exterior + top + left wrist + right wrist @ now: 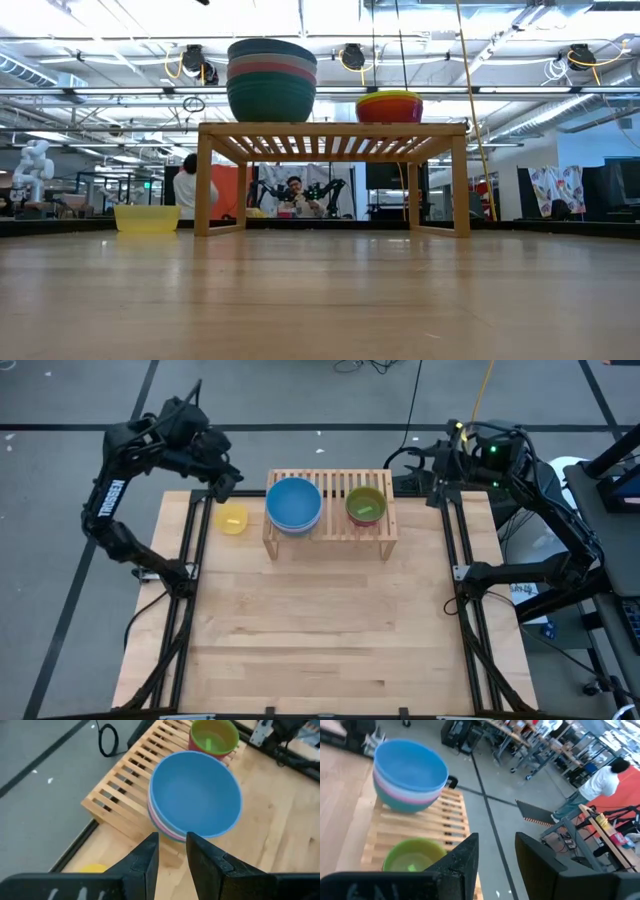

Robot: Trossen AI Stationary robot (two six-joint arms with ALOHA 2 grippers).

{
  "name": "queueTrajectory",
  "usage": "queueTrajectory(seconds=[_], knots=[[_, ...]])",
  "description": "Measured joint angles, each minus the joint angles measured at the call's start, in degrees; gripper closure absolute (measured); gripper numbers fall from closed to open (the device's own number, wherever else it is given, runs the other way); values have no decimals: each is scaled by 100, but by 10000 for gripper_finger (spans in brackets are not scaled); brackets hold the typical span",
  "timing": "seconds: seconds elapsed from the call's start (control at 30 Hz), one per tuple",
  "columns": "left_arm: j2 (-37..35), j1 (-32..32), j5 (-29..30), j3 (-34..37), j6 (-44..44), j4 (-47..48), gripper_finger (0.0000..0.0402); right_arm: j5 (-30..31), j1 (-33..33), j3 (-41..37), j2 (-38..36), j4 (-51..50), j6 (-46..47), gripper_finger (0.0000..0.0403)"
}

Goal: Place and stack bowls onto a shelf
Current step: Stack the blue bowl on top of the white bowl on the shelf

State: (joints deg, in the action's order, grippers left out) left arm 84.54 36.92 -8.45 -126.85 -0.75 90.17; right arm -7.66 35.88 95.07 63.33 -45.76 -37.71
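Blue-topped stack point(294, 503) and lime-topped stack point(366, 506) sitting on shelf point(331, 484); yellow bowl point(232, 519) lying on desk point(320, 630); left gripper point(171, 851) and right gripper point(495, 851) hovering open, empty.

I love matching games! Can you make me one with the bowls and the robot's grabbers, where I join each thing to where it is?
Things:
1. blue bowl
2. lime green bowl
3. yellow bowl
4. left gripper

Places:
A. alone on the table, left of the shelf
B. top of the small stack, on the right part of the shelf
C. raised, open, beside the shelf's left end
D. top of the big stack, on the left part of the shelf

Pairs: 1-D, 2-B, 3-A, 4-C
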Motion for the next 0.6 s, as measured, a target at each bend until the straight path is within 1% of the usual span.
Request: queueTrajectory(seconds=[0.07, 0.17, 0.27, 0.33, 0.47, 0.6], knots=[[-51, -72, -4, 0, 225, -14, 298, 1, 1, 1, 0, 128, 177, 282], [-82, -273, -45, 9, 318, -16, 298, -3, 0, 1, 0, 162, 383, 282], [-156, -614, -47, 270, 407, -24, 298, -3, 0, 0, 2, 162, 564, 282], [-298, -903, -50, 635, 465, -25, 298, -3, 0, 0, 2, 162, 572, 282], [-687, -1506, -3, 1583, 921, -16, 298, -3, 0, 0, 2, 160, 570, 282], [-872, -2130, 408, 2584, 1492, -26, 298, -2, 0, 0, 0, 160, 549, 282]])
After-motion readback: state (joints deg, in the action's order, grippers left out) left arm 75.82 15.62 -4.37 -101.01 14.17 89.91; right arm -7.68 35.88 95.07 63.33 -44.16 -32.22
